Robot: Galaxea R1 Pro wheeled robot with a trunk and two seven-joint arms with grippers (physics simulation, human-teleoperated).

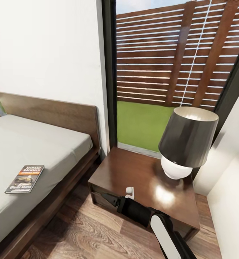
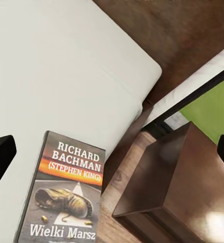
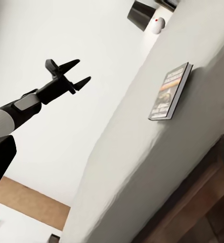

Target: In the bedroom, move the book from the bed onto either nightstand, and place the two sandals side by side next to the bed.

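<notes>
Left hand [image 3: 84, 70] is hanging in the air above the bed [image 1: 44, 144], and its two fingers are standing well apart, holding nothing. Its own camera is looking down between the two dark fingertips [image 2: 0, 157], which are sitting wide at the picture's edges. Of the right hand I am seeing too little, so I cannot tell if it is open or closed.

The book [image 1: 25, 178] is lying flat on the grey mattress, face up, near the edge of the bed that is facing the nightstand [image 1: 134, 172]. Its long axis is running along the length of the bed, with the top of the title pointing toward the headboard [image 1: 51, 109]. The nightstand is standing just beside the head of the bed and is carrying a lamp [image 1: 188, 140] on its far side; the nearer part of its top is looking free.

I am judging the left hand as the nearer one, since the book is lying below it, though not centred between the fingers. For the grasp the hand is needing to come down and shift over the book, closing across the short side. After that the way to the nightstand is short.
</notes>
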